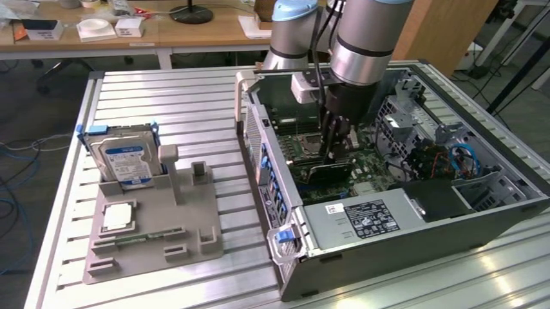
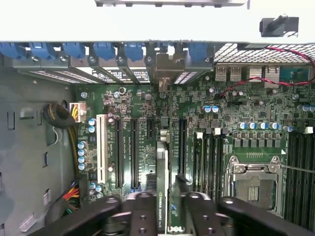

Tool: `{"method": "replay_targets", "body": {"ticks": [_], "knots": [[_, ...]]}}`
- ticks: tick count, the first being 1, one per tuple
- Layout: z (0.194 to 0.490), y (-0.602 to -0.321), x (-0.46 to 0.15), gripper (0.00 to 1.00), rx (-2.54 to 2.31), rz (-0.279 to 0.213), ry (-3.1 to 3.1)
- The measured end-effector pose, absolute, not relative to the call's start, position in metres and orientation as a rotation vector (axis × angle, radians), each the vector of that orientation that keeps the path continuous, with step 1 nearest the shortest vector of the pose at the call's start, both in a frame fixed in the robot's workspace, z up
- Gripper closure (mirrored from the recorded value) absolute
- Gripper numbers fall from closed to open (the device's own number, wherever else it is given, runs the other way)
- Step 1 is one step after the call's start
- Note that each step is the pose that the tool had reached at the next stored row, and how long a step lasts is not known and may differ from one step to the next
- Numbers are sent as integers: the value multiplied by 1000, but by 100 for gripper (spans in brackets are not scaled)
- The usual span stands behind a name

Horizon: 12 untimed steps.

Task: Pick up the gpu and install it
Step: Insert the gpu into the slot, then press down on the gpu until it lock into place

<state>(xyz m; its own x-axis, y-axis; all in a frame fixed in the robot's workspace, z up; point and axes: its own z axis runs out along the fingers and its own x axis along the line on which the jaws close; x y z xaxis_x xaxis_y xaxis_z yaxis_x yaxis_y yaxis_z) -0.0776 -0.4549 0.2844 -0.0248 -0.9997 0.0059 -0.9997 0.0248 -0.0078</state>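
Note:
The gpu stands on edge inside the open computer case, down at the motherboard's expansion slots. Seen from the wrist, the gpu runs edge-on from its silver bracket at the case's rear wall back to the gripper. My gripper reaches straight down into the case over the card. In the wrist view the gripper has one black finger on each side of the card's top edge, not yet shut on it.
Left of the case in the exterior view, a grey parts holder carries a hard drive and a processor chip. The empty processor socket, memory slots and red cables lie beside the card. A desk stands behind the table.

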Motion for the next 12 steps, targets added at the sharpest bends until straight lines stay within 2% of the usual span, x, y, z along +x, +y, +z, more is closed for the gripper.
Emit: {"method": "replay_targets", "body": {"ticks": [3,5,12], "knots": [[284,-455,-78,85,-2193,-15,2248],[284,-455,-78,89,-2193,-15,2248],[284,-455,-78,89,-2193,-15,2248]]}}
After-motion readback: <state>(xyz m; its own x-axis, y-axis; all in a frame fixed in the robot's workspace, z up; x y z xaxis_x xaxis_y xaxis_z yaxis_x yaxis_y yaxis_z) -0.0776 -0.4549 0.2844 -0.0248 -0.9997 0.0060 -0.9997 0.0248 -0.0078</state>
